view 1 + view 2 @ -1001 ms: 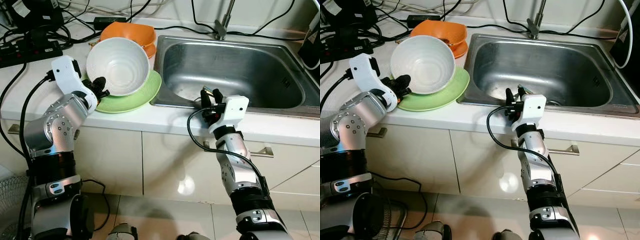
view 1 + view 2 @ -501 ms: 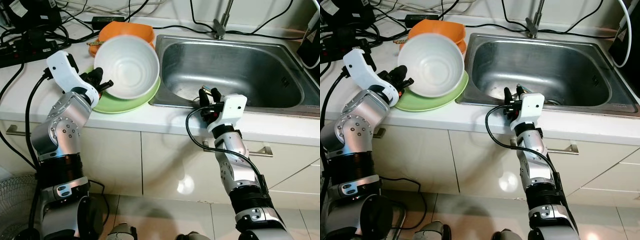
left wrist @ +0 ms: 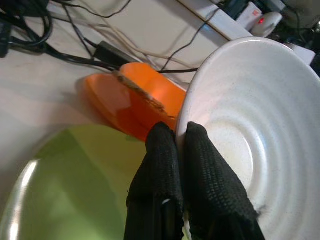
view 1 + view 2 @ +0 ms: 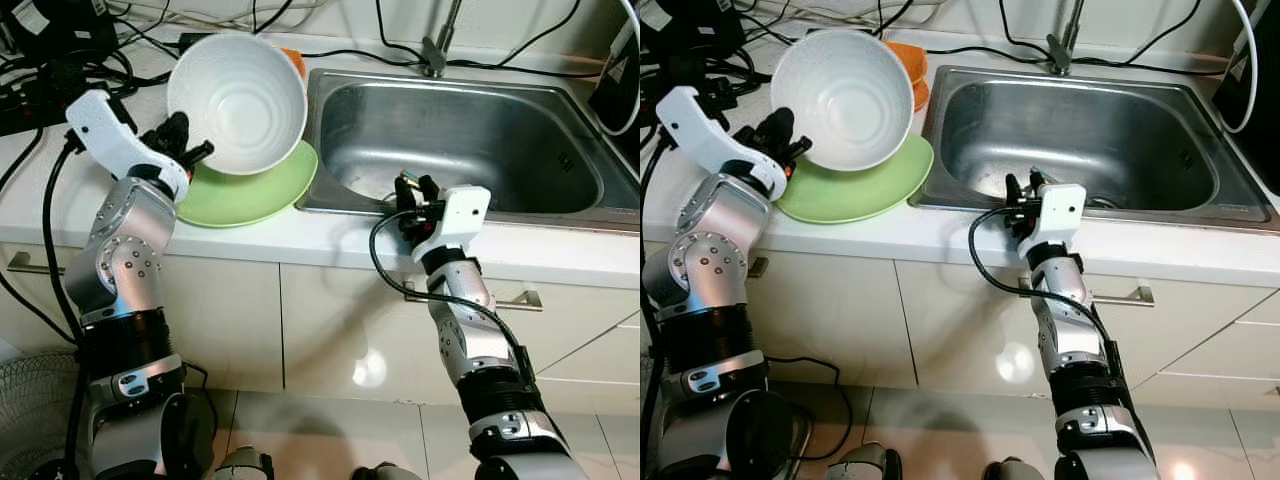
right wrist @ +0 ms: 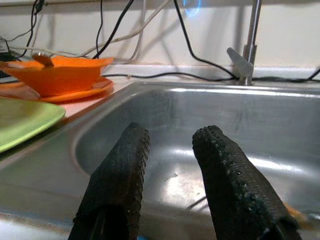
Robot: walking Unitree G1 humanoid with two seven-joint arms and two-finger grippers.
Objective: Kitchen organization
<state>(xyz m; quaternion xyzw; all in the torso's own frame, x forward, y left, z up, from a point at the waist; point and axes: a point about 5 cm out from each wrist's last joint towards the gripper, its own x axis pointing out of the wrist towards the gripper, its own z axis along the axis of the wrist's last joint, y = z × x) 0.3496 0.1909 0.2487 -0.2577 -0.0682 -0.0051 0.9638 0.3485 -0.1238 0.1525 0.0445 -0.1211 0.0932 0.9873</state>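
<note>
Ceramic looked fragile and slippery, so I kept left gripper (image 3: pixel 177 137) pinched on white bowl (image 4: pixel 237 100) rim; right gripper (image 5: pixel 170 155) stood open.

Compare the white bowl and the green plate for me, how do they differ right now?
The white bowl is deep and tipped on edge, its rim pinched by the left end effector; the green plate is shallow and lies flat on the counter, ungripped. The bowl is lifted above the plate. Both are round dishes left of the sink.
</note>
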